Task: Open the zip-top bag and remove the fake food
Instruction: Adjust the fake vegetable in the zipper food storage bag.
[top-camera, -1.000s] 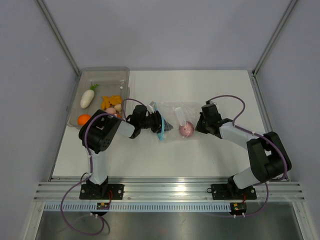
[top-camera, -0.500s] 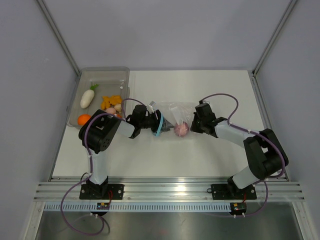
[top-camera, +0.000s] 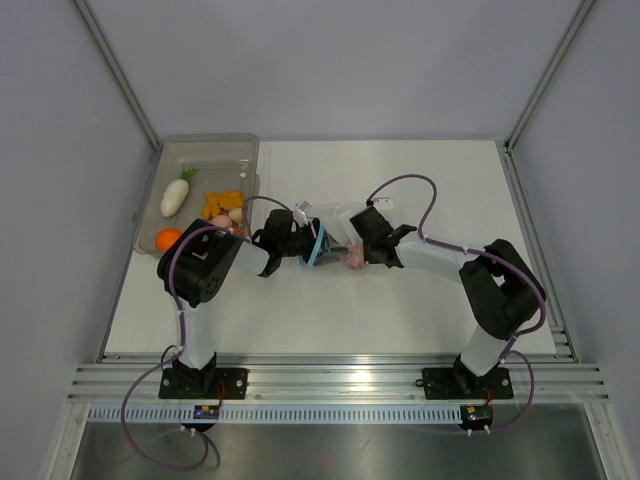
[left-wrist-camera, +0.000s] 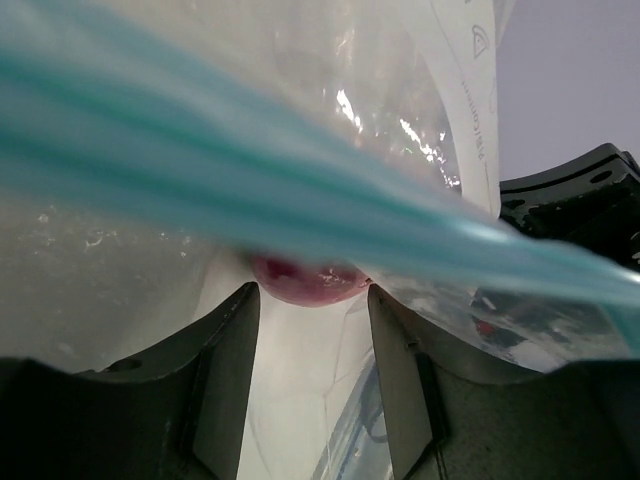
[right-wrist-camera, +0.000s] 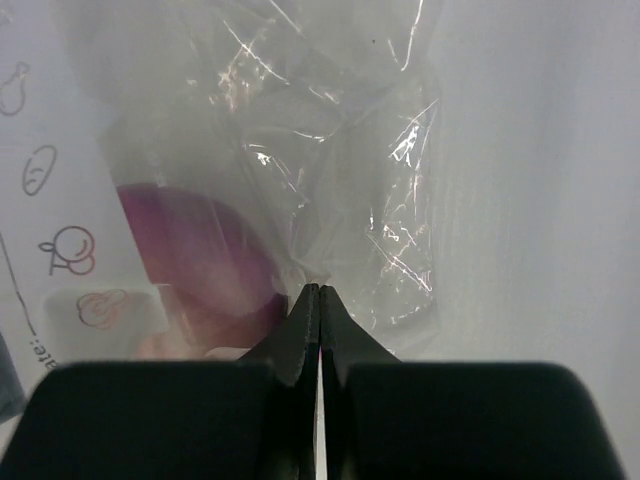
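The zip-top bag (top-camera: 335, 228) lies crumpled at the table's middle between both grippers, its light blue zip strip (top-camera: 318, 245) facing left. In the left wrist view the strip (left-wrist-camera: 300, 190) crosses close above my left gripper (left-wrist-camera: 310, 305), which is open at the bag's mouth with loose film between its fingers (left-wrist-camera: 228, 360). One piece of the fake food, a purple onion (left-wrist-camera: 308, 280), sits just beyond them inside the bag. My right gripper (right-wrist-camera: 319, 292) is shut on a pinch of clear film, with the onion (right-wrist-camera: 195, 250) to its left.
A smoky-grey tray (top-camera: 205, 141) stands at the back left. It holds a white radish (top-camera: 175, 197), an orange piece (top-camera: 167, 239), yellow pieces (top-camera: 222, 203) and a pinkish egg (top-camera: 221, 222). Grey walls close in the table.
My right gripper has moved left, still pinching the bag, bunching it and bringing the onion toward the left gripper. The left gripper's fingers have spread wider.
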